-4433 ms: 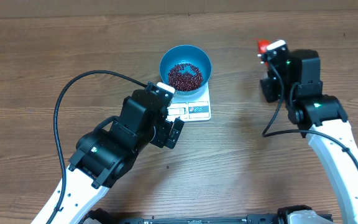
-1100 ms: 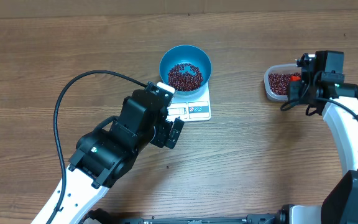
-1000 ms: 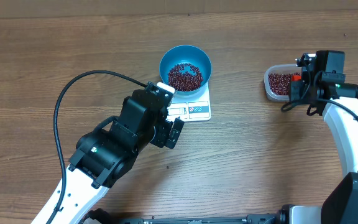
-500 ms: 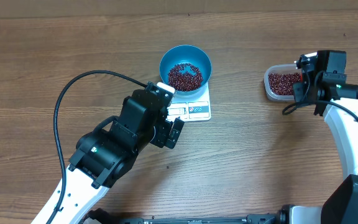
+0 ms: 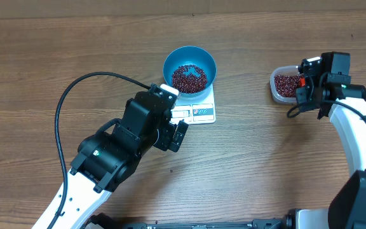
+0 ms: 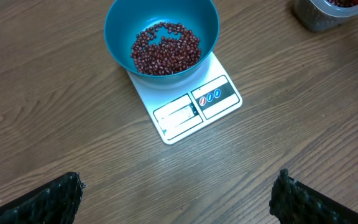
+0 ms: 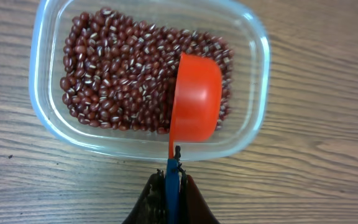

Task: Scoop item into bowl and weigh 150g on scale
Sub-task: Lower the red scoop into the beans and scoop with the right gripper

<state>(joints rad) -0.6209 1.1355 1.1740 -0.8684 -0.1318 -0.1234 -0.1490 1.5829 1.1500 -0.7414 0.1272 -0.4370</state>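
Lying in a loose heap, the small dark red-brown beans (image 6: 165,48) cover the bottom of the round, deep, bright blue bowl (image 6: 115,25). The bowl stands on the far end of the flat white rectangular kitchen scale (image 6: 191,109), leaving the scale's display window and label panel uncovered on the near edge. The scale rests on the brown wooden table (image 5: 43,63).

Well apart to the right, a clear rectangular plastic tub (image 7: 253,43) holds a second lot of beans (image 7: 117,68), spread across most of its floor. An orange plastic scoop (image 7: 196,93) has its cup inside the tub, over the beans at the right-hand side, and its thin handle crosses the tub's near wall. The right gripper (image 7: 173,186) is clamped tight on that handle just outside the tub.

The left gripper (image 6: 178,198) hovers above the table just short of the scale, its black fingers (image 6: 58,199) spread wide and holding nothing.
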